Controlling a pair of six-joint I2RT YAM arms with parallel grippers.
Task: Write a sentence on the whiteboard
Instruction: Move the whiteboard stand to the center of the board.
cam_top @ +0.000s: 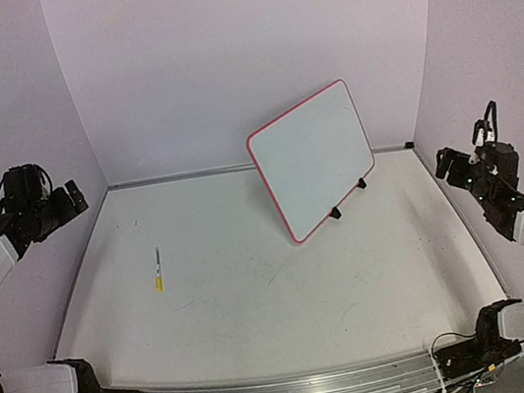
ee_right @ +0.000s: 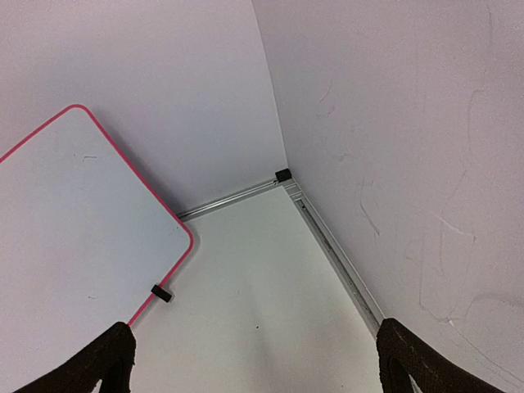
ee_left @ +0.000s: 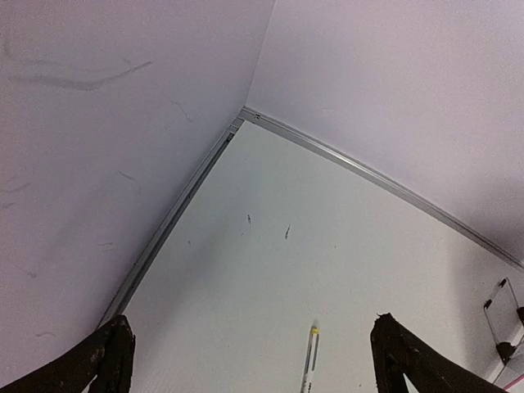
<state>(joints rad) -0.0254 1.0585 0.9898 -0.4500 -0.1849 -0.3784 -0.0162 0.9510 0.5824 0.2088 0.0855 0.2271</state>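
Step in hand, as judged: fetching the pen (cam_top: 158,271), with no sentence on the board yet.

1. Confirm tool state.
   - Left gripper (cam_top: 73,199): jaws spread wide, holding nothing, raised above the left edge of the table (cam_top: 260,307).
   - Right gripper (cam_top: 448,163): jaws likewise wide apart, holding nothing, raised above the right edge.

2. Locate the work.
   - Whiteboard (cam_top: 314,156): standing toward the rear, right of centre, leaning back on two black feet (cam_top: 334,213), red-pink rim all round, face blank.
   - Pen: lying flat on the table left of centre, well apart from the board, long axis running roughly near-to-far, yellow end toward the arm bases.

3. Use the left gripper for the pick, since it is the nearer one. Seen from the left wrist, the pen already lies between the open fingers.

4. Turn the wrist to set the jaws across the barrel, not along it. Descend straight down and close at mid-barrel. Expect a thin barrel to roll if nudged from one side.

5. Check which end carries the tip before lifting; not legible from these views. Uncap if capped, with the right gripper as the second hand.

6. Approach the board face squarely. Press lightly, since a board resting on small feet is likely to slide or tip backward. Brace the rim with the right gripper if needed.

7. Start at the upper left of the face, leaving room for two lines.
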